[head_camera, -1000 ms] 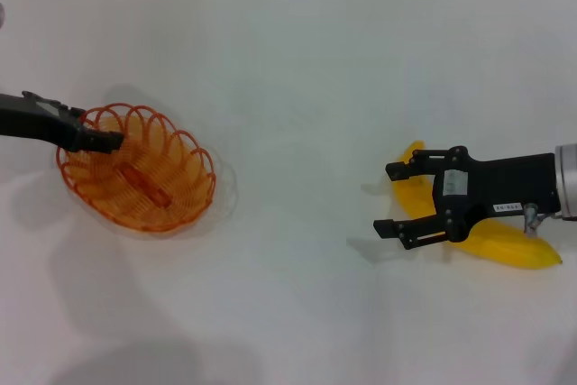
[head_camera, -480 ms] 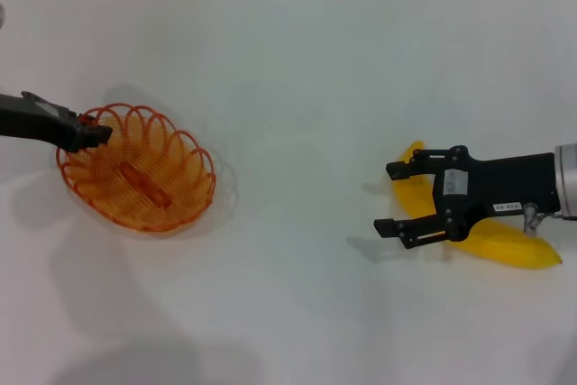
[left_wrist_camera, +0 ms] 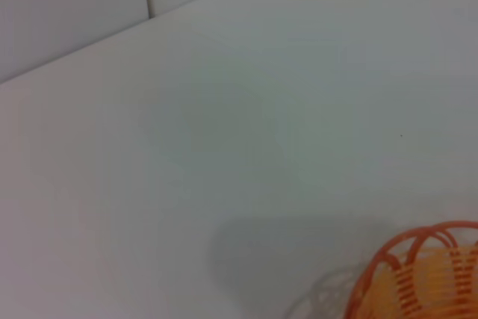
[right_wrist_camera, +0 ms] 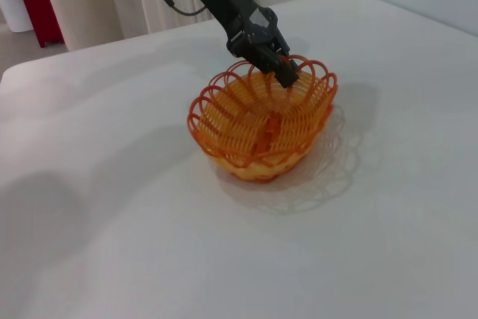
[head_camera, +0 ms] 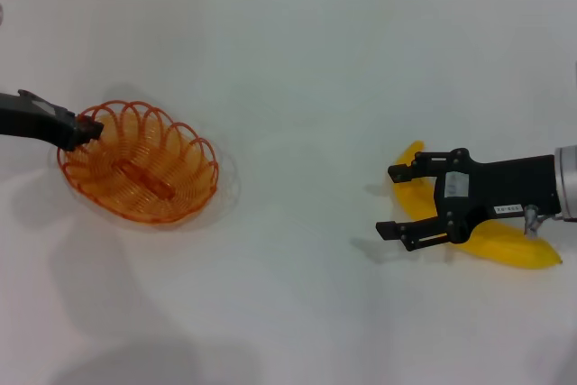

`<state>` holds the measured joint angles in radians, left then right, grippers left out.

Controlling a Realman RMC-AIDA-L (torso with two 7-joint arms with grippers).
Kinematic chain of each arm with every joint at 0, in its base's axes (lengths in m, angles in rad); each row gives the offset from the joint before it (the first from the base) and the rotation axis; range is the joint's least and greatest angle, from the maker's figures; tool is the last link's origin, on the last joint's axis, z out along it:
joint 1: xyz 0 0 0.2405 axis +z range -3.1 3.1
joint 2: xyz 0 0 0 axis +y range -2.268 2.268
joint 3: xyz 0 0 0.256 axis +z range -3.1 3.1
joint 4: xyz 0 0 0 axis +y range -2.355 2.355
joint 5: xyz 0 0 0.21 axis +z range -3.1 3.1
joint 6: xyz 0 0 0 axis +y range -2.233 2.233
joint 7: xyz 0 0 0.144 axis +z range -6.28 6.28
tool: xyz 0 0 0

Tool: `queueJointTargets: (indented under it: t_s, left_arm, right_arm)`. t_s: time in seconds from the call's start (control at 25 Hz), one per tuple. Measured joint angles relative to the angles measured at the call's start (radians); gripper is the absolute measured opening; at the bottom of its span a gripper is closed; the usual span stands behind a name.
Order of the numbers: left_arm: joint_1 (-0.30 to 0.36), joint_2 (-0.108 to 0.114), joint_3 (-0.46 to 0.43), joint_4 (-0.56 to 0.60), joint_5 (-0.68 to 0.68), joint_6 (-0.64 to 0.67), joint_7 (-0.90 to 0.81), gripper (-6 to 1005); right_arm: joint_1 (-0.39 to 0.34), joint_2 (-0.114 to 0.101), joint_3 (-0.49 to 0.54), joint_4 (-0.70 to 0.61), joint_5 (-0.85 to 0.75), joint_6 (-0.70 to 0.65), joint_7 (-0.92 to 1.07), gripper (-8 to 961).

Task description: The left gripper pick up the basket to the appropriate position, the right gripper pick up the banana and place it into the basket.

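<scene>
White table: left tool pinches basket rim; right tool spread above banana, ungrasped.

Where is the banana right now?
In the head view the banana lies on the table's right side, partly under the open right tool, far from the basket.

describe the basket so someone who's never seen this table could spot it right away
On the white table, look to the robot's left side, where the left pincer meets a rim. That rim belongs to the basket, a shallow oval of looped orange wire with scalloped edges. The only other colourful item is the yellow banana, far across under the right pincer.
</scene>
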<state>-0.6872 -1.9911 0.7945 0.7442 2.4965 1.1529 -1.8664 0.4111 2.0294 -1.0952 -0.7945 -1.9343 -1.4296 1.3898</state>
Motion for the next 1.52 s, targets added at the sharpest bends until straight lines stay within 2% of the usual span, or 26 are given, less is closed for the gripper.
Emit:
queueJointTargets:
  t_s: [0.2,0.44,0.64,1.24,1.52]
  left_arm:
    - [0.000,-0.004,0.000,0.019,-0.011,0.005,0.000,113]
    - [0.000,-0.038,0.001,0.098,-0.018,0.043,0.005,110]
    - [-0.002,-0.037,0.045,0.120,-0.113,0.056,0.024,107]
    - [-0.001,-0.038,0.048,0.108,-0.280,0.038,0.128,87]
    - [-0.016,-0.038,0.049,0.014,-0.386,-0.039,0.192,88]
  right_arm:
    - [0.001,0.000,0.001,0.009,0.000,0.000,0.000,891]
    - [0.002,0.000,0.008,0.013,0.000,0.000,0.000,891]
    - [0.002,0.000,0.009,0.013,0.000,0.000,0.000,891]
    - [0.010,0.000,0.009,0.012,0.000,0.000,0.002,891]
    - [0.013,0.000,0.004,0.018,0.000,0.000,0.003,891]
